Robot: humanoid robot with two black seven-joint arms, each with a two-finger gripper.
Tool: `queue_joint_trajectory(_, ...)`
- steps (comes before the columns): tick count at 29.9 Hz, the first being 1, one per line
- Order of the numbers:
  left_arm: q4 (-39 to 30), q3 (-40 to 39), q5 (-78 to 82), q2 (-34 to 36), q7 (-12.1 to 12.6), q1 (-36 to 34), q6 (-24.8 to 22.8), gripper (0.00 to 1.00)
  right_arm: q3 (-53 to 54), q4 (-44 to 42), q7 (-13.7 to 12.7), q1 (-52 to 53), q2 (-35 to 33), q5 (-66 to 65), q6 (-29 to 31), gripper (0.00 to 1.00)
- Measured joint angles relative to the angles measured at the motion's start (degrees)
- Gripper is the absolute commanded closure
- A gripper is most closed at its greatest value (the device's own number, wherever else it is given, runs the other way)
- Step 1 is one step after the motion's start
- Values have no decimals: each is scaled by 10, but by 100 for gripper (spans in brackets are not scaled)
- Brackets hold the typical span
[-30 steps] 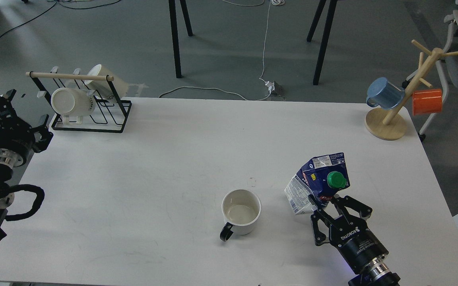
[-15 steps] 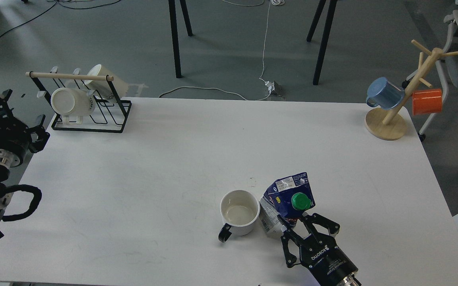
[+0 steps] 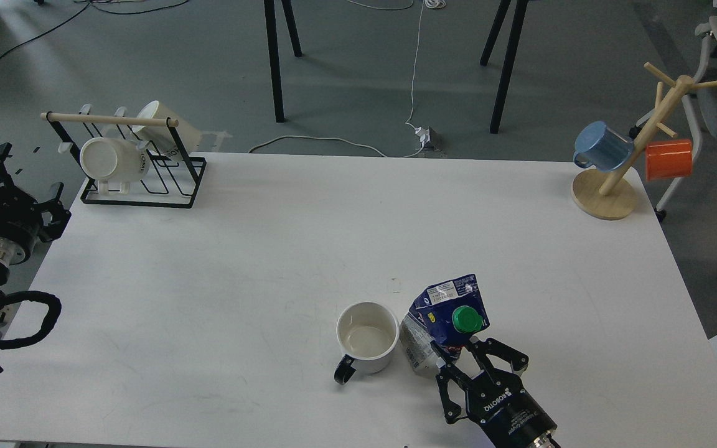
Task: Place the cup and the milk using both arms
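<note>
Right tool (image 3: 458, 367) coming in from the near right edge, fingers clamping on the lower body of the blue-and-white milk carton with the green screw cap (image 3: 444, 326). Carton tilting, long axis leaning from the tool up and away toward the far side, cap facing upward; whether its base is already touching the white bench (image 3: 309, 230) being hard to tell from here. Just left of the carton, touching or nearly touching it, the white ceramic cup with the black handle (image 3: 365, 337) standing upright on the bench, mouth up, handle pointing toward the near left, nothing visibly filling it beyond a pale bottom. Right arm being by far the nearer to both task things; setting the carton upright beside the cup looking like the step in hand. Left tool (image 3: 13, 193) hanging well apart at the far left edge, beyond the bench, fingers spread wide open, gripping nothing visible. Further out, black wire rack with a wooden rail (image 3: 140, 180) holding two cream mugs, and a wooden mug tree (image 3: 607, 186) carrying a blue mug and an orange mug.
</note>
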Motion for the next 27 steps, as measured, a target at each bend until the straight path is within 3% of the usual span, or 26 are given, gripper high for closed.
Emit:
queue_joint_trajectory(10, 1, 0, 0, 0, 0, 0, 0, 1, -1, -4, -1, -2, 0, 2, 0, 43)
queue_joint_trajectory(12, 1, 0, 0, 0, 0, 0, 0, 1, -2, -4, -1, -2, 0, 3, 0, 32)
queue_joint_trajectory(14, 1, 0, 0, 0, 0, 0, 0, 1, -2, -4, -1, -3, 0, 3, 0, 0)
queue_joint_trajectory(27, 1, 0, 0, -1, 0, 0, 0, 1, -5, 14, -3, -22, -8, 6, 0, 0)
